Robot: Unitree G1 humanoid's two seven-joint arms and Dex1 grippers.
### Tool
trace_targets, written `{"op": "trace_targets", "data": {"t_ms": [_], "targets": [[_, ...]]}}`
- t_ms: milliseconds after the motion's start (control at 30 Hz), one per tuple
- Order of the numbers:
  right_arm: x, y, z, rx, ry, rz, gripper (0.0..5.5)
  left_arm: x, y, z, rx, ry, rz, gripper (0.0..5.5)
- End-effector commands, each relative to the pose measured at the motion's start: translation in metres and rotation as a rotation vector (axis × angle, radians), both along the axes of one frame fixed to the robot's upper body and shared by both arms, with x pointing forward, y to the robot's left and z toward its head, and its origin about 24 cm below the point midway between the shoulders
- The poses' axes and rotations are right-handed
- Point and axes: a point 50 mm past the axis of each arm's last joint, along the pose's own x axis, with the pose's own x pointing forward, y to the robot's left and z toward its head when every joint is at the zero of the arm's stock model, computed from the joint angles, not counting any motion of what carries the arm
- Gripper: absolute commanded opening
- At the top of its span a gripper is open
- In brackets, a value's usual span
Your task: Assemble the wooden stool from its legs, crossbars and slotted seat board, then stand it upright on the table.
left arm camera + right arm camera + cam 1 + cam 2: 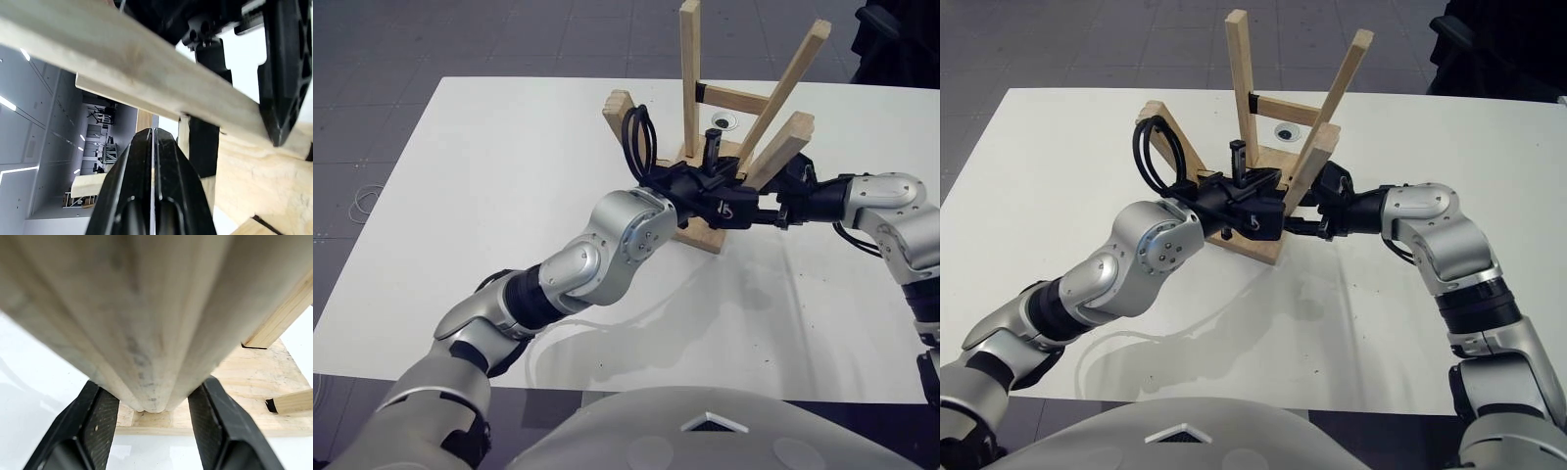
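Observation:
The wooden stool lies upside down at the far middle of the table, its seat board (703, 236) flat on the surface. Its legs (690, 78) stick up and splay outward, and a crossbar (736, 98) joins two of them. My left gripper (720, 181) sits low among the legs over the board. It is shut, its fingers (713, 143) pointing nearly level toward the right-hand legs. From the right, my right gripper (771, 211) is shut on the short slanted leg (783, 142) near its base. In the right wrist view its fingers (93, 426) flank that leg (146, 323).
The white table (489, 196) has wide bare room on the left and in front of the stool. A round cable hole (722, 121) lies just behind the stool. A black cable loop (636, 137) on my left wrist stands up near the left leg (619, 103).

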Motion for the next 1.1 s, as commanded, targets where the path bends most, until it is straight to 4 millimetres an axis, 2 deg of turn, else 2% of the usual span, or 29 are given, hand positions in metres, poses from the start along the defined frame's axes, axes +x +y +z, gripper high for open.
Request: {"op": "trace_targets", "data": {"t_ms": [33, 133, 233, 300, 367, 500, 667, 800, 967, 1033, 1100], "targets": [[-0.031, -0.027, -0.063, -0.23, 0.334, -0.119, 2.03, -0.01, -0.002, -0.028, 0.073, 0.105, -0.021, 0.1], [-0.033, -0.028, -0.063, -0.227, 0.34, -0.119, 2.03, -0.014, 0.008, -0.05, 0.153, 0.176, 0.021, 0.1], [-0.035, -0.027, -0.063, -0.222, 0.346, -0.121, 2.03, -0.011, 0.017, -0.065, 0.198, 0.243, 0.081, 0.1], [-0.035, -0.026, -0.063, -0.219, 0.348, -0.122, 2.03, -0.018, 0.015, -0.072, 0.191, 0.289, 0.074, 0.1], [-0.035, -0.027, -0.062, -0.218, 0.348, -0.125, 2.03, -0.015, 0.011, -0.058, 0.107, 0.226, 0.086, 0.1], [-0.035, -0.027, -0.063, -0.215, 0.349, -0.131, 2.03, 0.005, 0.018, -0.007, -0.082, -0.044, 0.134, 0.1], [-0.036, -0.028, -0.063, -0.214, 0.349, -0.134, 2.03, 0.014, 0.03, 0.03, -0.14, -0.176, 0.143, 0.1], [-0.038, -0.028, -0.064, -0.214, 0.352, -0.135, 2.03, 0.015, 0.025, 0.06, -0.199, -0.263, 0.119, 0.1], [-0.04, -0.028, -0.064, -0.216, 0.355, -0.131, 2.03, 0.016, 0.022, 0.075, -0.225, -0.319, 0.111, 0.1], [-0.041, -0.028, -0.064, -0.216, 0.357, -0.131, 2.03, 0.015, 0.022, 0.073, -0.22, -0.317, 0.109, 0.1], [-0.042, -0.027, -0.065, -0.215, 0.358, -0.13, 2.03, 0.016, 0.019, 0.051, -0.18, -0.245, 0.108, 0.1]]}}
